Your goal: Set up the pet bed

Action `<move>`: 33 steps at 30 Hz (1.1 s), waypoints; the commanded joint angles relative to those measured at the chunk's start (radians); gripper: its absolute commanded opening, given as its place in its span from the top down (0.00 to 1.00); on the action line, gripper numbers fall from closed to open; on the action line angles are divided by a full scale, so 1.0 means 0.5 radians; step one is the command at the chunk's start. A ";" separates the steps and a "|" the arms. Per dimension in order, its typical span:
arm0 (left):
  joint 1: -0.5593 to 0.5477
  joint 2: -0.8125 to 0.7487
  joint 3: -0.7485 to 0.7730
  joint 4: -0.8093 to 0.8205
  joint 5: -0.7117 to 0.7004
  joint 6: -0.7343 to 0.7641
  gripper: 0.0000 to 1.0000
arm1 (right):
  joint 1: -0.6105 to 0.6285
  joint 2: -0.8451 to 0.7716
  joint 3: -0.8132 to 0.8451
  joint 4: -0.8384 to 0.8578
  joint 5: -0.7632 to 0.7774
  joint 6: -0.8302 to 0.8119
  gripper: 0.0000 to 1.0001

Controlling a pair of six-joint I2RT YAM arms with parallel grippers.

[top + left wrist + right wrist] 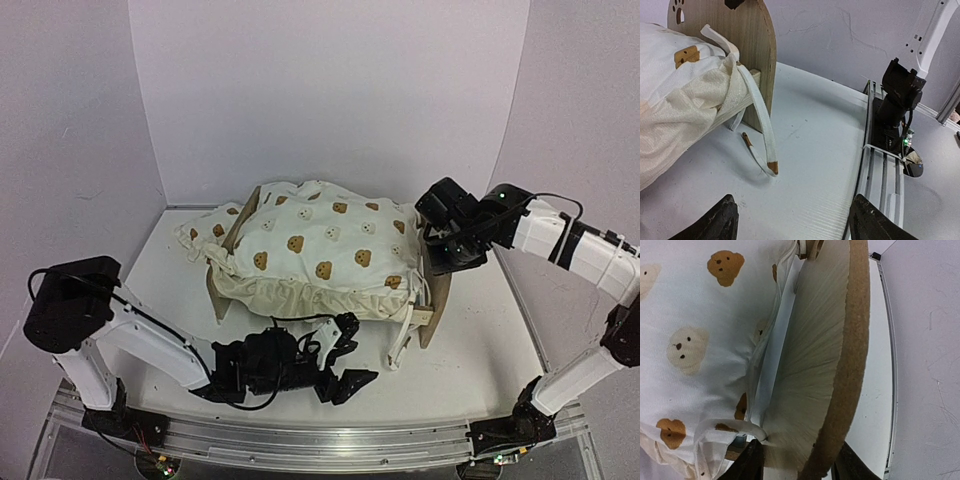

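The pet bed (437,300) stands mid-table, its plywood end boards upright. The bear-print ruffled cushion (320,250) lies on it and hides the base. My right gripper (445,262) is over the right end board. In the right wrist view it (797,460) is closing on that board's edge (852,340), with the cushion (690,340) beside it. My left gripper (350,355) is open and empty, above the table in front of the bed (792,220). A cushion tie (760,115) hangs by the near board (752,45).
The small bear-print pillow (205,228) lies behind the bed's left end. White walls enclose the table on three sides. A metal rail (880,170) and the right arm's base (897,95) sit at the near table edge.
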State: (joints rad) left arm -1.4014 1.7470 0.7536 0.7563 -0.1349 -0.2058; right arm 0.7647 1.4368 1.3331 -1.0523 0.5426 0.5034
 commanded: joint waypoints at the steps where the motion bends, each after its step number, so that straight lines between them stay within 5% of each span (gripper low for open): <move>1: 0.008 0.312 0.044 0.679 -0.212 0.343 0.30 | 0.002 0.016 -0.104 0.198 0.047 0.109 0.60; 4: 0.011 0.585 0.181 0.838 -0.370 0.513 0.38 | 0.001 0.036 -0.145 0.268 0.017 0.142 0.75; 8: 0.011 0.866 0.378 0.951 -0.591 0.606 0.69 | 0.000 0.011 -0.136 0.345 -0.052 0.132 1.00; 9: 0.014 0.954 0.426 0.977 -0.602 0.618 0.70 | 0.001 0.008 -0.109 0.346 -0.054 0.126 1.00; 18: 0.071 1.270 0.747 1.045 -0.598 0.674 0.66 | 0.002 -0.108 0.169 0.277 -0.217 0.158 1.00; 22: 0.092 1.371 0.865 1.046 -0.559 0.695 0.55 | 0.002 -0.117 0.317 0.198 -0.276 0.167 1.00; 33: 0.154 1.680 1.356 1.043 -0.646 0.761 0.51 | 0.002 -0.140 0.421 0.205 -0.378 0.243 1.00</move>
State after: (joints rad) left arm -1.3312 2.5473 1.3346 1.2182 -0.4141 0.1425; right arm 0.7429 1.4509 1.4334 -1.0775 0.4007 0.6392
